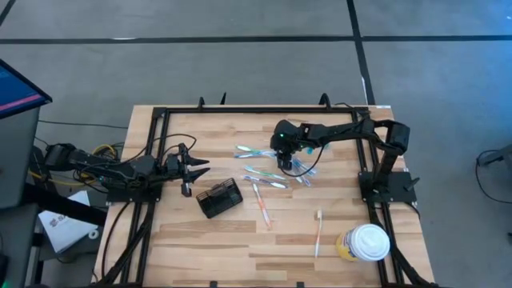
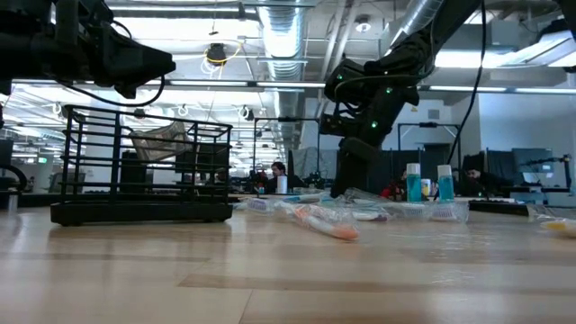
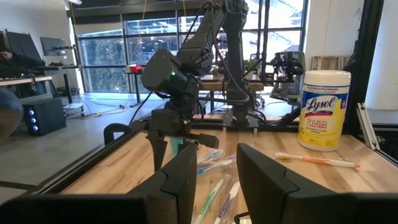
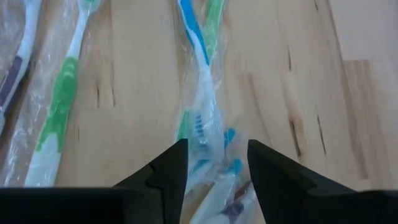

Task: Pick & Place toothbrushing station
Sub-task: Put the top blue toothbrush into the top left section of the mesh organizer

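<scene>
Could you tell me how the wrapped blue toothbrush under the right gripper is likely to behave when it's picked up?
The blue toothbrush sits in loose clear wrap, so it may slip between the right gripper fingers. It looks thin and light. Neighbouring wrapped brushes overlap it and may drag along.

The holder box [image 1: 219, 198] was black mesh, the table [image 1: 184, 240] pale wood (streaked with darker grain), the toothbrushes [image 4: 200, 93] blue, green and white, the wipes canister [image 1: 364, 243] yellow, white-lidded.

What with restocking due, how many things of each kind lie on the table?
Black mesh holder: 1
Lidded wipes canister: 1
Toothbrushes lying apart: 2
Wrapped toothbrushes in the cluster: about 6, overlapping
Total: about 10
</scene>
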Available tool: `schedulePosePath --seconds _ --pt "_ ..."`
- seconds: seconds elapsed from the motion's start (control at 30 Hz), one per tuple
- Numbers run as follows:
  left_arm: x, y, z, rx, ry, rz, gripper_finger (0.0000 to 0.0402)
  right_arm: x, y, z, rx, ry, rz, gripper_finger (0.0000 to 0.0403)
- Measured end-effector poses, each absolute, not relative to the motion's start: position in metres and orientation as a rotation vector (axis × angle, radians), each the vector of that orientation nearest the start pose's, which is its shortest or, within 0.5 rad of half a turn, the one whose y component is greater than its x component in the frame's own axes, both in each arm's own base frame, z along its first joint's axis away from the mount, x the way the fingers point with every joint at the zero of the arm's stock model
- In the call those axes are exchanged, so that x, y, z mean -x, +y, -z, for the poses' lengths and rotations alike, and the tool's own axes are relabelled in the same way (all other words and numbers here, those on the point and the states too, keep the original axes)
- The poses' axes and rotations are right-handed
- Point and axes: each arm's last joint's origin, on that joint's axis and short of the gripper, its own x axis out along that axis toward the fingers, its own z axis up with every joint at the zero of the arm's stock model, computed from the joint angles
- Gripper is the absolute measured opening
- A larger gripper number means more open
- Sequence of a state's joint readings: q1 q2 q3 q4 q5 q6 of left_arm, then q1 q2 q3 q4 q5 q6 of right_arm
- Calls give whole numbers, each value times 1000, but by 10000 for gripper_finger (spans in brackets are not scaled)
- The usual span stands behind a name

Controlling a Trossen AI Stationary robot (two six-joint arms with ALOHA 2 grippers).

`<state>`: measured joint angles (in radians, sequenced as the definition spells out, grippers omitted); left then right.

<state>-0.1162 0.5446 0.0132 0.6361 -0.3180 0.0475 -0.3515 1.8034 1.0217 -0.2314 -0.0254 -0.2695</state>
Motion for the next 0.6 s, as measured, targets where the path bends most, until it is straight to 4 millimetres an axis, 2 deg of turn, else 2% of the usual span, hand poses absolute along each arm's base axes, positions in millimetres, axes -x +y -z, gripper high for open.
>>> schedulePosePath --seconds 0.6 --pt "-131 -6 -178 -24 -97 -208 108 -328 -113 -148 76 1043 131 68"
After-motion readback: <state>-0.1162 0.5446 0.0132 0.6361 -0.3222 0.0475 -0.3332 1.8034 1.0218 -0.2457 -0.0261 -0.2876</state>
